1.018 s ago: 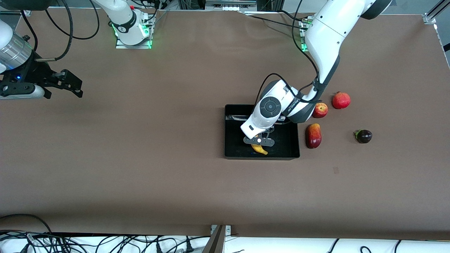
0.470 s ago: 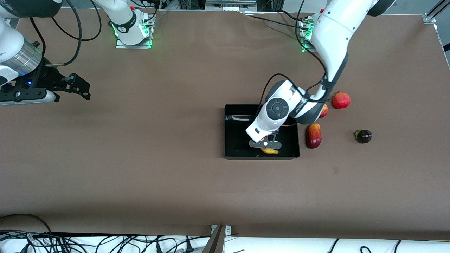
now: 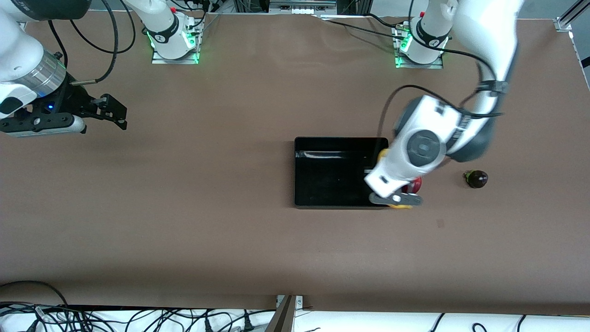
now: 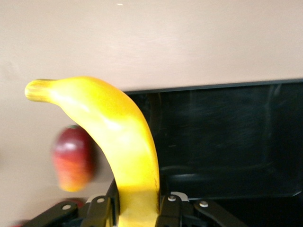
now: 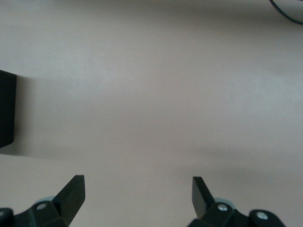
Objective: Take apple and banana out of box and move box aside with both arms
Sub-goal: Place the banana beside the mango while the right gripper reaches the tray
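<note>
The banana (image 4: 120, 142) is clamped at its lower end between the 2 fingers (image 4: 102, 213) of the left hand (image 3: 397, 201), held up in the air. It hangs over the edge of the box (image 3: 322, 173) toward the left arm's end of the tabletop (image 3: 230, 240), just above the box's nearer corner. A dark-red mango (image 4: 72, 158) lies just beside the left hand, partly hidden under it, outside the box. A small dark fruit (image 3: 476, 178) sits well apart from that hand, toward the left arm's end. The right hand (image 5: 137, 196) hovers over bare tabletop far from the box, its fingers spread wide and holding nothing. No readable writing shows.
</note>
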Robot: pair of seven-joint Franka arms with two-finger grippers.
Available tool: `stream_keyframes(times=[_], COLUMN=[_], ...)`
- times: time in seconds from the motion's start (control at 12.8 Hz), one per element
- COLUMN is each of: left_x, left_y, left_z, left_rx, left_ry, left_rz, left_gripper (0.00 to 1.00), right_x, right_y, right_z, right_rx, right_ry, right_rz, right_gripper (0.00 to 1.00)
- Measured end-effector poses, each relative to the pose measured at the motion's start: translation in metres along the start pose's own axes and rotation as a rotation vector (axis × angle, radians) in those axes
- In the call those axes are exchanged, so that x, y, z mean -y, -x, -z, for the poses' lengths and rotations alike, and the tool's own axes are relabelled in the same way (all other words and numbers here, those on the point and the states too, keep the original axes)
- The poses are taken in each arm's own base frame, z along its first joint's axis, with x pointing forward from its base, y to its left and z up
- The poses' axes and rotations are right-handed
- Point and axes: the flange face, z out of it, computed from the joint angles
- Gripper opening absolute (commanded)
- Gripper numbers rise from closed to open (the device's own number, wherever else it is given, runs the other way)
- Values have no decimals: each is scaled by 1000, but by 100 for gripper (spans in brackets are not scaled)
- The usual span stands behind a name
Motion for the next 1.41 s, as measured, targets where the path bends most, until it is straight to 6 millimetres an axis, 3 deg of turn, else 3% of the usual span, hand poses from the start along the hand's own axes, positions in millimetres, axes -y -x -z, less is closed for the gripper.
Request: stream_keyframes(times=[0.08,0.23,0.39,0.47,0.55,0.63,0.7,0.86,1.02,1.1,1.25,1.41], left_x=[35,107,167,185,197,205,210,208,202,199,188,177], left_y=[-6,-15,-18,-18,-14,-7,0,4,1,0,1,10], left_z=[-4,-24,-63,-88,-116,-141,-159,-165,-135,-109,-36,46], left_rx=[12,44,64,45,19,1,-3,-7,-36,-46,-40,8], left_ry=[4,0,-27,-22,-23,-28,-32,-30,-42,-54,-72,-55], left_rz=[-51,-154,-236,-265,-290,-305,-313,-325,-331,-334,-334,-299], left_gripper=[0,0,0,8,21,80,100,100,100,100,100,100], right_x=[6,42,93,115,137,157,173,212,273,308,371,406], right_y=[-3,-15,-20,-21,-20,-19,-21,-26,-23,-19,-7,4], right_z=[-13,-62,-116,-134,-145,-155,-165,-200,-241,-259,-293,-329], right_rx=[22,87,146,157,161,160,145,103,66,49,30,17], right_ry=[2,84,155,143,96,29,-26,-83,-114,-126,-144,-154], right_rz=[14,105,207,235,244,227,185,74,-46,-109,-217,-257], right_gripper=[100,100,100,100,100,100,100,100,100,100,100,98])
